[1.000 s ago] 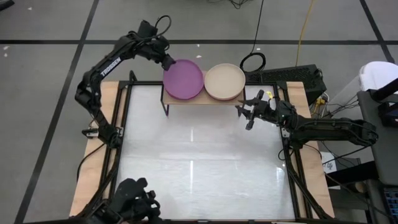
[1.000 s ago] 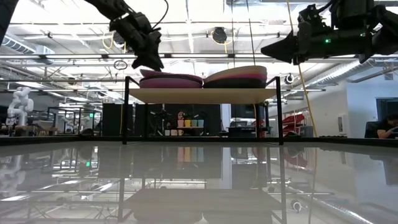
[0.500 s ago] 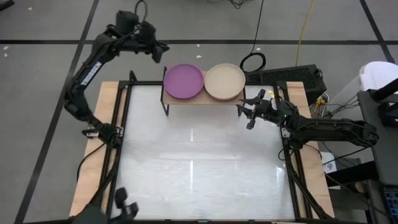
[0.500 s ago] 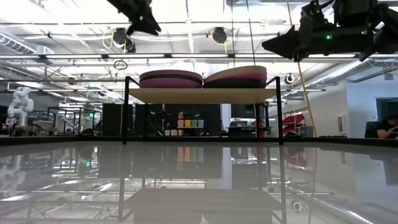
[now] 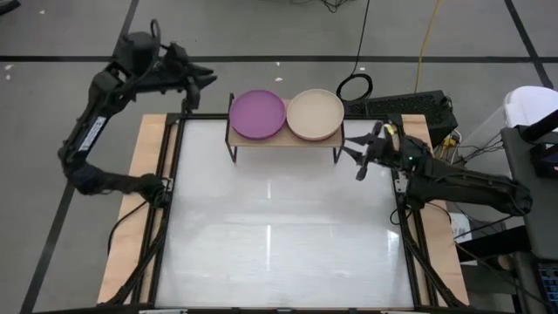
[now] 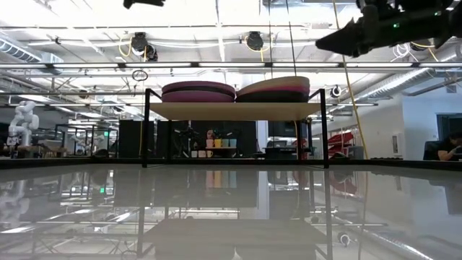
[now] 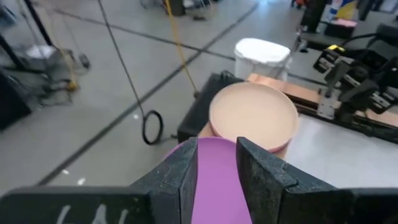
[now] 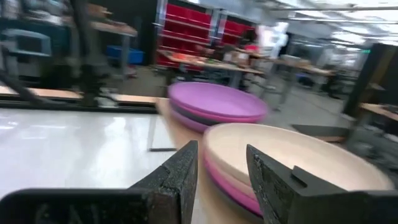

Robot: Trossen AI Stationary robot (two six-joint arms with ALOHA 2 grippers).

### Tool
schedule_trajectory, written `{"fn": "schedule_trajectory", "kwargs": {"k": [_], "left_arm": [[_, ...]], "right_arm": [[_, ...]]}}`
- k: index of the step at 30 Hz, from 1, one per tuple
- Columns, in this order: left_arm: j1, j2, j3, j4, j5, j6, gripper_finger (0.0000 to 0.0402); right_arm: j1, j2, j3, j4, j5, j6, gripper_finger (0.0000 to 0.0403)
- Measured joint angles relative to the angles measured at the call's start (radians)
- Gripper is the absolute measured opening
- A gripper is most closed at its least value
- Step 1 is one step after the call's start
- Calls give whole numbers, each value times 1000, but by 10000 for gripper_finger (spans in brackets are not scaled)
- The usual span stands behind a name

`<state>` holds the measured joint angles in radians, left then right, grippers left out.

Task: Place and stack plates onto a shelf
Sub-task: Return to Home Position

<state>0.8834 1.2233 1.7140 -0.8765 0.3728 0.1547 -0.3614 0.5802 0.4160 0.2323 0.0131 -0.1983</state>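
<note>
The shelf (image 6: 234,110), a light wooden board on thin black legs, stands at the table's far edge. Two stacks of plates rest on it. The left stack is topped by a purple plate (image 5: 257,113) (image 6: 198,87) with magenta below. The right stack is topped by a beige plate (image 5: 315,114) (image 8: 292,158) that sits tilted on magenta and dark ones (image 6: 274,88). My left gripper (image 5: 205,78) (image 7: 216,168) is open, high up beyond the table's far-left corner, left of the shelf. My right gripper (image 5: 353,157) (image 8: 222,167) is open, in the air just right of the shelf.
The white tabletop (image 5: 279,227) with wooden edges spreads out on the near side of the shelf. On the floor beyond the shelf lies a black cable coil (image 5: 355,85). A dark box (image 5: 410,109) and a white bin (image 5: 534,109) stand off the table's far-right corner.
My left gripper has drawn away from the purple plate's far-left rim, going up and toward the left, out past the table's far edge. The purple plate, tipped a second ago, now lies level on its stack. My right gripper has risen a little and shifted slightly right.
</note>
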Motion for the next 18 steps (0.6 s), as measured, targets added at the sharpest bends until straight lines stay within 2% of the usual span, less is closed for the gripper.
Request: {"fn": "schedule_trajectory", "kwargs": {"k": [4,13,18], "left_arm": [[-7,-118,-134,83,-16,0,116],[-28,-403,-566,396,-14,-48,115],[-42,-483,-784,599,22,-106,115]], "right_arm": [[0,-88,0,-87,90,-8,118],[0,-254,0,-158,91,11,118],[0,-279,0,-187,90,83,118]]}}
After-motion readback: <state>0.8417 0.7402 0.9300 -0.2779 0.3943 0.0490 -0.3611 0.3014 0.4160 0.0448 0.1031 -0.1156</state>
